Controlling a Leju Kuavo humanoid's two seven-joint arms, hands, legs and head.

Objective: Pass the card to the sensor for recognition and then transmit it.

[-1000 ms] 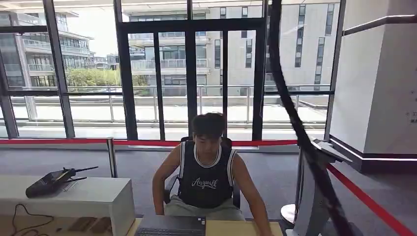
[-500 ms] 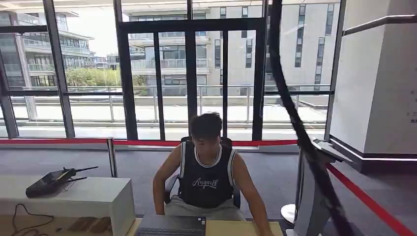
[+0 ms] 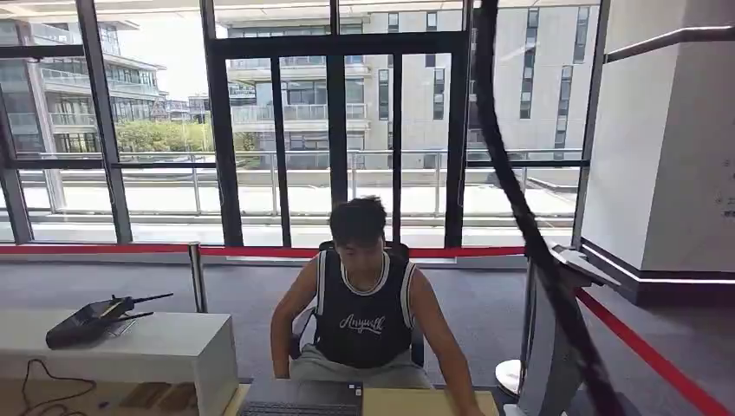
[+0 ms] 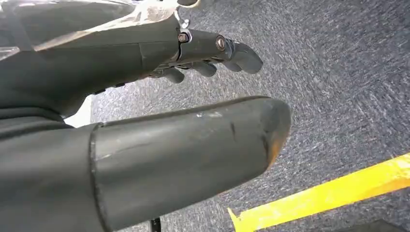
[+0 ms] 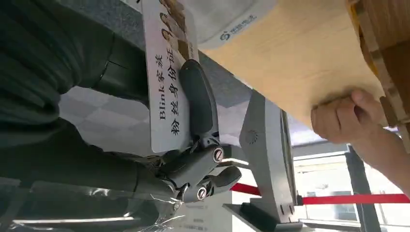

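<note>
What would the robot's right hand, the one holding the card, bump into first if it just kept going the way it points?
Probably the grey sensor stand; depth is unclear.

Your head view looks forward from high up, nearly level, across the desk's [image 3: 407, 403] far edge to a seated person [image 3: 364, 303], glass doors [image 3: 338, 130] well behind, and the grey stand [image 3: 555, 329] at right. Your left wrist camera sits close behind the left hand [image 4: 145, 121] and faces down at carpet [image 4: 338, 63] with a yellow stripe [image 4: 329, 195]. Your right wrist camera, turned on its side, sits tight behind the right hand [image 5: 193, 145] holding the card [image 5: 169, 72], and it shares the desk [image 5: 290, 63], the stand [image 5: 266, 159], the person's hand [image 5: 343, 118] and the red tape [image 5: 348, 198] with the head view.
</note>
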